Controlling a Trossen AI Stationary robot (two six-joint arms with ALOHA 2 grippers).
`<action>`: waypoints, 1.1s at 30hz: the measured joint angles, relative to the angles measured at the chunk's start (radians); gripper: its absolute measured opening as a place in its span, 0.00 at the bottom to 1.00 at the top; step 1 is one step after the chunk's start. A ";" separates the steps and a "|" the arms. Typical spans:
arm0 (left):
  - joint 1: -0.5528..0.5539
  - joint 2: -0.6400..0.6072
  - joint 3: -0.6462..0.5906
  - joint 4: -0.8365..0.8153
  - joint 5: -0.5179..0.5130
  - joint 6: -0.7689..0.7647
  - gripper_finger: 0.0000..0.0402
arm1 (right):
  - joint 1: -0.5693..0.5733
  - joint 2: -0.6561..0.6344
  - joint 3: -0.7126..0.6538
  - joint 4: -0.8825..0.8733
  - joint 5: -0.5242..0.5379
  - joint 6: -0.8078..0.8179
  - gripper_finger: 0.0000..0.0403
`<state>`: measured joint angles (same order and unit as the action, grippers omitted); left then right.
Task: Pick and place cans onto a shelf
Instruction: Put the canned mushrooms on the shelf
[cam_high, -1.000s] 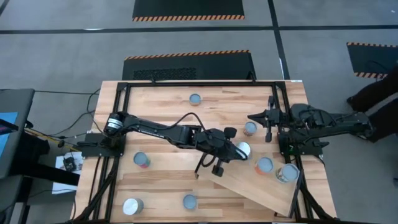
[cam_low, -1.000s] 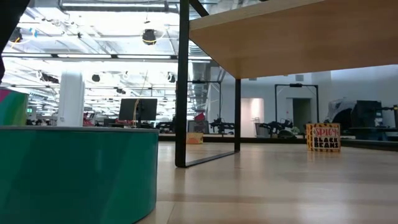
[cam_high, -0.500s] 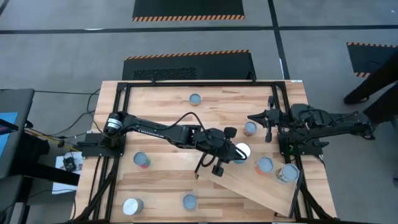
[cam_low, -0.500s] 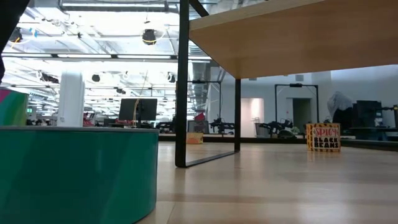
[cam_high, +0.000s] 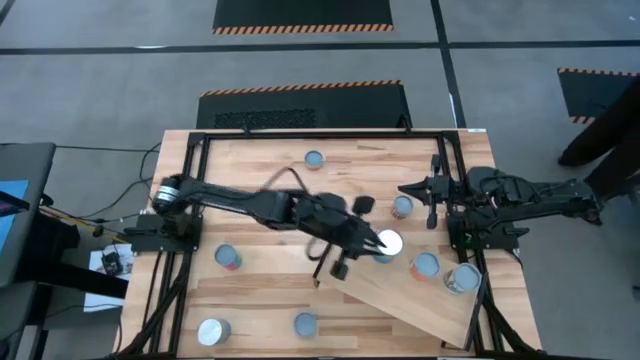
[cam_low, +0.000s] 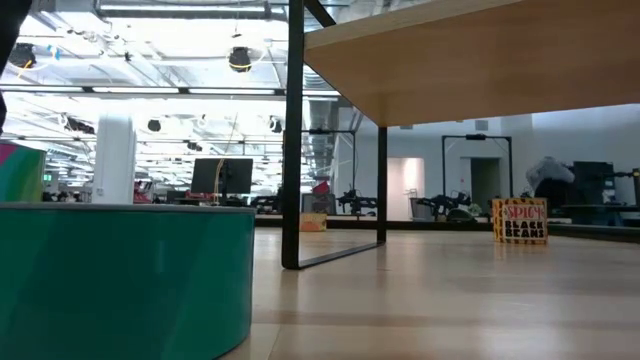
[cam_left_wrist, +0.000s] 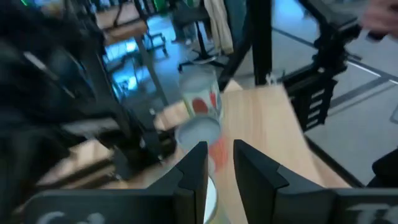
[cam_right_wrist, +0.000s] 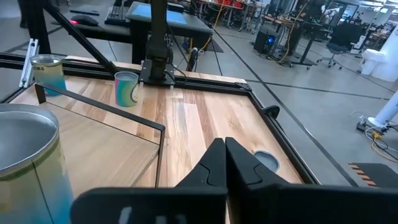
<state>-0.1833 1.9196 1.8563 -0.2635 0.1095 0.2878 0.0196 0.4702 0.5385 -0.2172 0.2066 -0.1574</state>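
The shelf (cam_high: 420, 310) is a pale tilted board at the table's near right. Three cans stand on it: a white-topped can (cam_high: 387, 243) at its upper left end, then two more (cam_high: 425, 265) (cam_high: 462, 278). My left gripper (cam_high: 368, 240) hangs open just left of the white-topped can. In the left wrist view its fingers (cam_left_wrist: 193, 171) stand apart above that can's top (cam_left_wrist: 210, 194). My right gripper (cam_high: 403, 187) waits shut at the right, beside a can (cam_high: 402, 206) on the table.
Loose cans stand on the tabletop at the far middle (cam_high: 314, 159), at the left (cam_high: 228, 257) and along the near edge (cam_high: 213, 331) (cam_high: 305, 323). A black frame (cam_high: 300, 136) rims the table. A person's dark trouser legs show beyond the right edge.
My left gripper has risen but is still close by the white-topped can. The can's round top now shows almost whole, and it stays standing on the shelf's upper left end.
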 joint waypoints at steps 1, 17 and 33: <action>0.000 -0.025 0.001 -0.017 0.000 0.007 0.17 | 0.000 0.000 0.000 -0.002 0.000 -0.001 0.02; 0.058 -0.369 -0.474 0.163 -0.043 -0.022 0.01 | 0.013 -0.328 -0.221 0.068 0.026 -0.023 0.01; 0.484 -0.615 -0.863 0.159 -0.142 -0.161 0.00 | 0.011 -0.468 -0.405 0.220 0.031 -0.008 0.02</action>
<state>0.3011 1.3042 0.9932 -0.1047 -0.0324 0.1268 0.0311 0.0025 0.1330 0.0024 0.2379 -0.1658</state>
